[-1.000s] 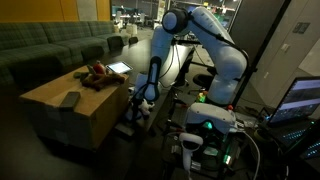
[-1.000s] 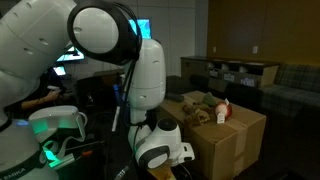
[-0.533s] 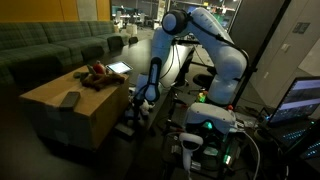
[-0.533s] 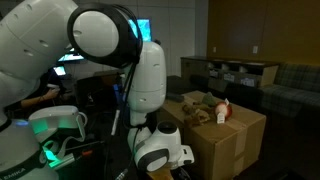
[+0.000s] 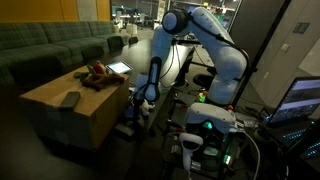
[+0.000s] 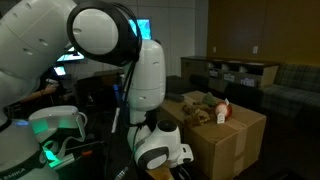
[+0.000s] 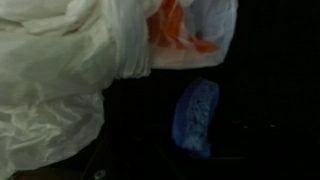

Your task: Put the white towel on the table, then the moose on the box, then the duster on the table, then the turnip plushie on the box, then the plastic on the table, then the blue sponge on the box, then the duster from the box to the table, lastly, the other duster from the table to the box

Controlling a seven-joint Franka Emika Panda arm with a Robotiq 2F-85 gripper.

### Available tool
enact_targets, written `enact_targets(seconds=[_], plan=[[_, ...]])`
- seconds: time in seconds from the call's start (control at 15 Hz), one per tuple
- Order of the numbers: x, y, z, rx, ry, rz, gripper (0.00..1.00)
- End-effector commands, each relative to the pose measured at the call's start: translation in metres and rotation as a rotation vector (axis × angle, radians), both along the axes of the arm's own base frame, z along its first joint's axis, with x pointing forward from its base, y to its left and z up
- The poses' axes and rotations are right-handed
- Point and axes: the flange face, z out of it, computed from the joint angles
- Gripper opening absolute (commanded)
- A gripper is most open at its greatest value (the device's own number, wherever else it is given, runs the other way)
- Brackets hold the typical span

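The hand hangs beside one box, near one blue sponge.

Location type: dimly lit office or lab lounge. Indicators: long green sofa at far left, lit computer monitors at near right, robot arm on an equipment stand.

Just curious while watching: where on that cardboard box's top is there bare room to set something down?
Bare cardboard lies between the dark flat thing and the plush pile, and toward the box corner nearest the camera. Around the plush pile it is crowded.
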Motion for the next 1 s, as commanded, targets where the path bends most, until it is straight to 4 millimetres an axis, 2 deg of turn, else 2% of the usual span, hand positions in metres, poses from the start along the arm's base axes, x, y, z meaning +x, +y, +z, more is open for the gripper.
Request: enact_targets(seconds=[0.0,0.2,0.4,0.93], plan=[[-0.004,-0.004,0.016,-0.023,0.023,0.026,0.02],[-0.008,-0.005,0.034,-0.040,0.043,0.025,0.00],[-0.014,-0.005,0.064,-0.055,0.067,0.031,0.00],[-0.035,0.013,0.170,-0.085,0.132,0.065,0.01]])
